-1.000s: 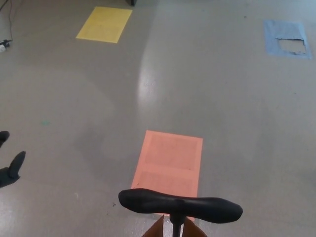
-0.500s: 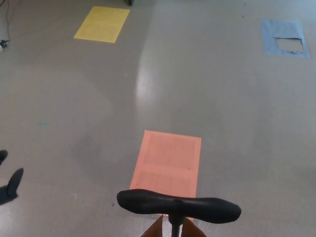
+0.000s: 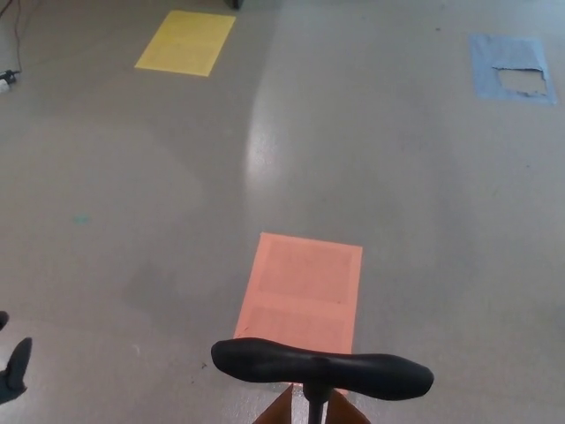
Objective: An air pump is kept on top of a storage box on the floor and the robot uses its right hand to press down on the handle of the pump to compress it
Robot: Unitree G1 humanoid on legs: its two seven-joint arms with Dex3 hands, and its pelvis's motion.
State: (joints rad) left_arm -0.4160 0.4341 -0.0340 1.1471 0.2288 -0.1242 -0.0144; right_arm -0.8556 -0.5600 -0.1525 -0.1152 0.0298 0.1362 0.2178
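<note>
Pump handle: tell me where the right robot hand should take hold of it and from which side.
Come from above onto the black pump handle, palm over the centre where it meets the shaft. The bar lies level and crosswise, thinner in the middle, so pressing there pushes straight down.

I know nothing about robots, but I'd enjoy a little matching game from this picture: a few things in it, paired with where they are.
Things:
1. pump handle
2. yellow sheet
3. blue sheet
4. left hand

Places:
a. top right of the floor
b. bottom left edge
c. bottom centre, nearest the camera
d. top left of the floor

Pairs: 1-c, 2-d, 3-a, 4-b
</note>
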